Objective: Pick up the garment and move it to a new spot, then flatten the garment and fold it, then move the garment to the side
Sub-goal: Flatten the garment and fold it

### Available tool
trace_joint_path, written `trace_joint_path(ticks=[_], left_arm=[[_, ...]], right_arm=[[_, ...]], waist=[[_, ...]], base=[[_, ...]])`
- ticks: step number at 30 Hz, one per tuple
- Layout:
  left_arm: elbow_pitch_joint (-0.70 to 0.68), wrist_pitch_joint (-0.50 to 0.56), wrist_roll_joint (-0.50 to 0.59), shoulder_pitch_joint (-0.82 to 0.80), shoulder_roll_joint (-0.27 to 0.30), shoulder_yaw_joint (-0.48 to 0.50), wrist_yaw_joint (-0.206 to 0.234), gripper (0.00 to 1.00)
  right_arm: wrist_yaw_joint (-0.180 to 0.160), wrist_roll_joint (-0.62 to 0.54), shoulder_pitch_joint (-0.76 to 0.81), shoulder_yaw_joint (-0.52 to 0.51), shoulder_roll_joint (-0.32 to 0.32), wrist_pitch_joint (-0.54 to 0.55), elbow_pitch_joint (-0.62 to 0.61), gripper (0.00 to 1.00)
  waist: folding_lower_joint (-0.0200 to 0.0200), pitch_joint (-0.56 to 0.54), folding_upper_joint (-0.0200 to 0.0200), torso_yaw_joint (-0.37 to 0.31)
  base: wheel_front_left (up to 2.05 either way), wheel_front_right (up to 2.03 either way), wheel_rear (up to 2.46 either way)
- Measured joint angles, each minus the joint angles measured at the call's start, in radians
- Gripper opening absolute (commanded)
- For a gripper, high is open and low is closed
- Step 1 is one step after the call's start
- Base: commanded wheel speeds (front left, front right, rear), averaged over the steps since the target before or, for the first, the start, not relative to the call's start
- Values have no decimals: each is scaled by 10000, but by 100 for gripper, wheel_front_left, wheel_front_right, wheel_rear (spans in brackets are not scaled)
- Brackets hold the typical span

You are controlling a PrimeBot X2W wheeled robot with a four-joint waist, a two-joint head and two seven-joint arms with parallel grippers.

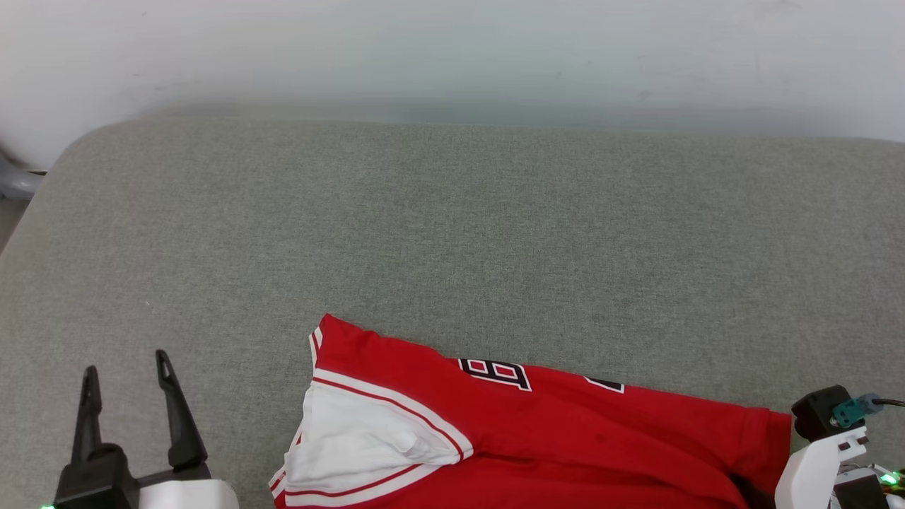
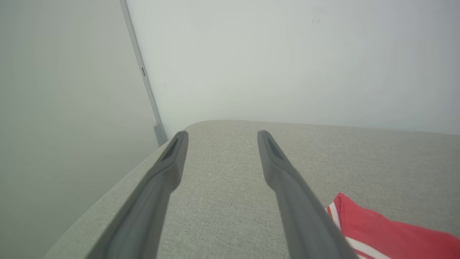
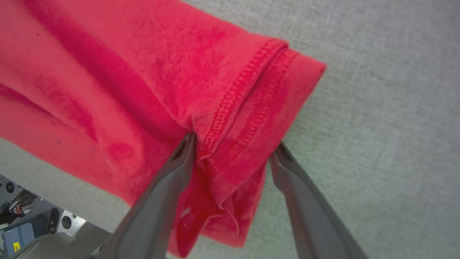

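Red garment (image 1: 537, 431) lies at the grey cushion's (image 1: 452, 233) near edge. Your right gripper (image 3: 236, 144) straddles its hem, jaws spread; left gripper (image 1: 126, 363) hangs unclenched, empty. Pickup seems pending: pinch the hem.

The red jersey (image 1: 565, 431) bears black, white-outlined letters (image 1: 495, 372), mostly hidden by a fold; no word reads whole. Print on a yellow sticker (image 3: 16, 247) is too small.

L gripper (image 2: 222, 136) spread wide over grey cushion (image 2: 359, 162); red garment (image 2: 388, 230) corner at btm right.
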Motion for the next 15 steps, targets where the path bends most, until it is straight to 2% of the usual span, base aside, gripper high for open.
trace_joint_path(ticks=[7,8,9,10,15], left_arm=[[115,2,876,109,-830,686,-784,100],[102,2,976,109,-907,769,-880,100],[79,0,1051,108,-988,867,-972,100],[75,2,1112,108,-1068,951,-1066,100],[65,0,1404,120,-1317,1241,-1569,100]], right_arm=[[-25,288,-44,368,123,-370,562,100],[-29,326,-86,408,117,-397,614,93],[-29,385,-109,418,119,-470,662,16],[-27,426,-124,422,117,-543,711,0],[10,587,-248,215,67,-903,1011,0]], waist=[[0,84,0,125],[0,85,0,136],[0,86,0,139],[-1,83,0,138],[0,23,0,88]], base=[[0,0,0],[0,0,0],[0,0,0],[0,0,0],[0,0,0]])
